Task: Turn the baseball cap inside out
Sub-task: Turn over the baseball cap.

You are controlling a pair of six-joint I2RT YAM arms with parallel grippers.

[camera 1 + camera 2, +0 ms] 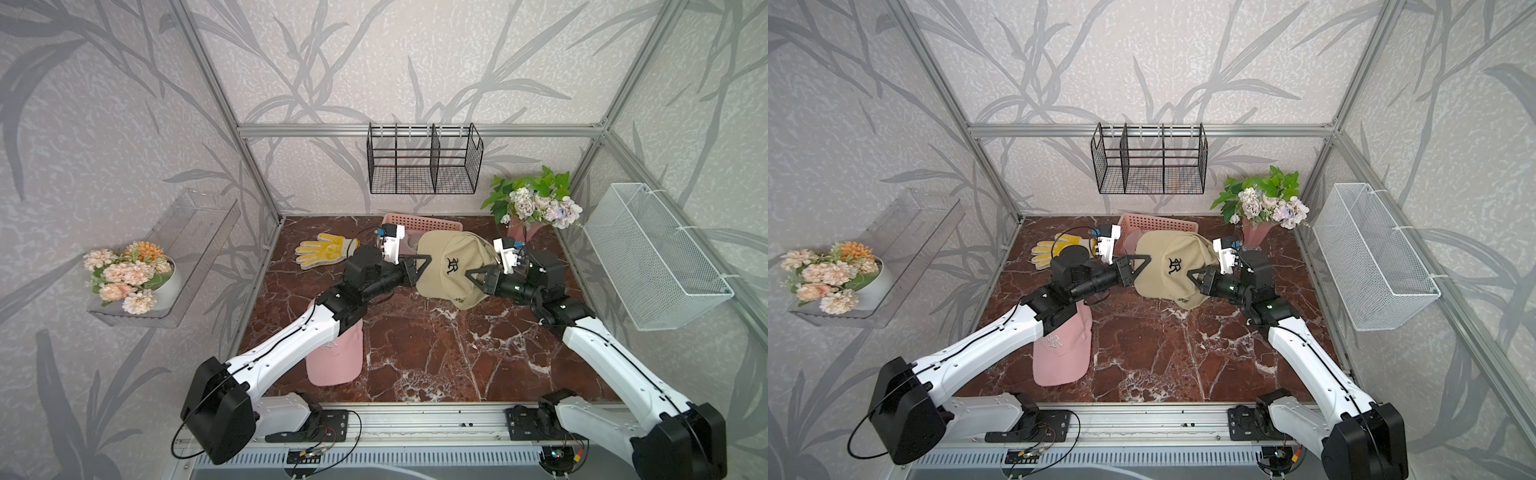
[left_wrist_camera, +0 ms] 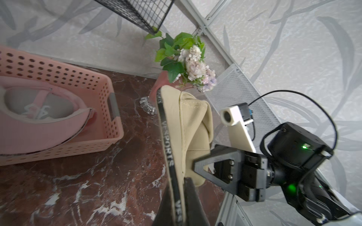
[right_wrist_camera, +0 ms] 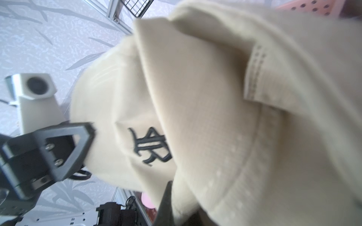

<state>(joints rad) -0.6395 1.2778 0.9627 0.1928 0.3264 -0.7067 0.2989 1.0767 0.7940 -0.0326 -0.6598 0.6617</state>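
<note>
The beige baseball cap [image 1: 451,266] [image 1: 1169,266] hangs above the marble table between my two grippers, its black embroidered logo facing up and its brim toward the front. My left gripper [image 1: 430,258] [image 2: 181,203] is shut on the cap's [image 2: 188,121] rim, with the black lettered inner band pinched between its fingers. From the opposite side, my right gripper [image 1: 467,274] [image 3: 176,205] is shut on a fold of the cap's [image 3: 215,97] fabric. Each wrist view shows the other arm's gripper: the right gripper [image 2: 194,162] and the left gripper [image 3: 92,131] both touch the cap.
A pink cap [image 1: 336,357] lies under my left arm. A pink basket [image 1: 419,222] behind holds another pink cap [image 2: 39,109]. A yellow glove [image 1: 324,249] lies back left and a flower vase [image 1: 532,208] stands back right. A black wire rack [image 1: 424,162] and a white mesh basket [image 1: 656,257] hang on the walls.
</note>
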